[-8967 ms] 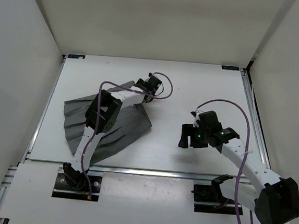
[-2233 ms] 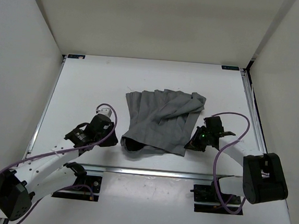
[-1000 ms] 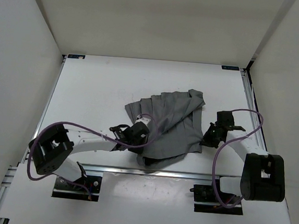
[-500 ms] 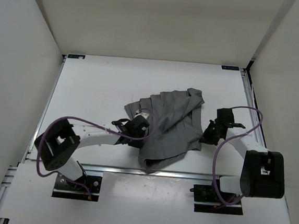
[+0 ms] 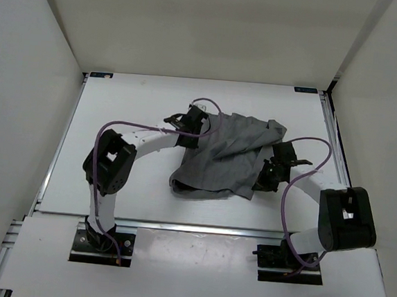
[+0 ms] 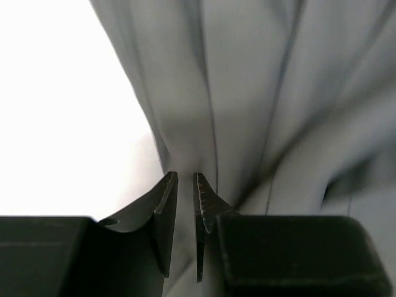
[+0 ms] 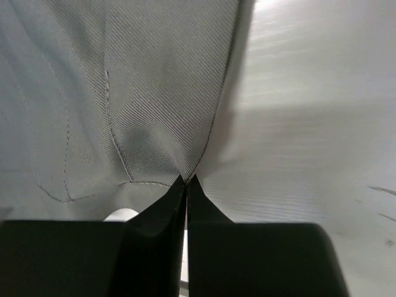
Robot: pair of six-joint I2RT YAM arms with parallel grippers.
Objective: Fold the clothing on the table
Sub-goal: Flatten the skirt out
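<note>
L end effector (image 6: 184, 185) gripped skirt (image 5: 222, 161) at left edge; R end effector (image 7: 185, 181) pinched right edge. Bench (image 5: 117, 120) beneath skirt hidden.

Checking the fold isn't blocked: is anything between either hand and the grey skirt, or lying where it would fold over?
Nothing visible does. The left hand pinches the dark grey pleated skirt at its far left edge, the right hand at its near right edge; no other object shows on the white tabletop.

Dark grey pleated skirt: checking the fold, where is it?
Top view: skirt at table centre-right; left gripper pinches its far-left edge, right gripper its right edge.
</note>
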